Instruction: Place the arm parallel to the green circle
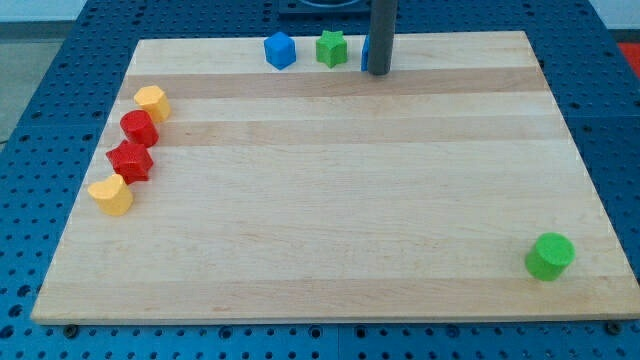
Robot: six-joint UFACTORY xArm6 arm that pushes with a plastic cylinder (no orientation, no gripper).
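The green circle [550, 256], a short green cylinder, stands near the view's bottom right corner of the wooden board [330, 200]. My rod comes down at the view's top, and my tip [379, 72] rests on the board near the top edge, far above and to the left of the green circle. A green star block [332, 47] sits just left of the tip. A blue block [366, 52] is mostly hidden behind the rod.
A blue cube [280, 50] sits left of the green star. At the view's left, a column holds a yellow block [151, 102], a red block [139, 128], a red star-like block [131, 161] and a yellow block [111, 195].
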